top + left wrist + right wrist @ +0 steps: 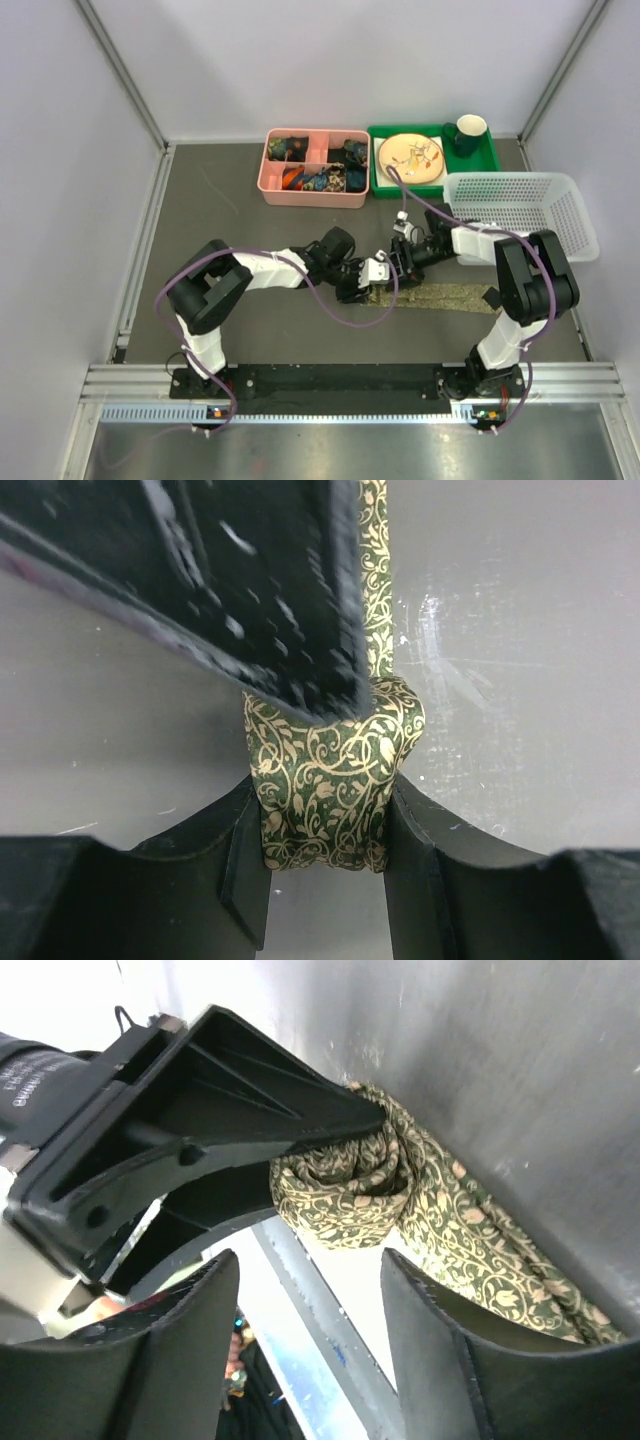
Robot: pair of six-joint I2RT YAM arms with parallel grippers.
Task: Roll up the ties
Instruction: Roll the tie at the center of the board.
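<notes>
Plainly, the left gripper [325, 798] is pinching the tie [322, 770]: its two fingers [245, 845] press on either side of a small rolled bundle of the cloth, which fills the gap between them. Up close the fabric is dark green with gold scrolling vines. From that bundle a narrow strip runs straight away from the fingertips across the grey table [520, 630].

The right gripper [308, 1260] stands spread, with nothing between its fingers [430, 1330]. The roll lies just beyond their tips, and the loose length of cloth trails off past the right-hand finger. In the left wrist view, a dark part of the right gripper crosses over the top of the roll (too blurred to tell whether it touches).

From above, the two grippers meet tip to tip at the tie's rolled end, and the unrolled remainder lies flat under the right arm's forearm, reaching toward that arm's base. A white basket [560, 215] sits on the far side of the right arm.
</notes>
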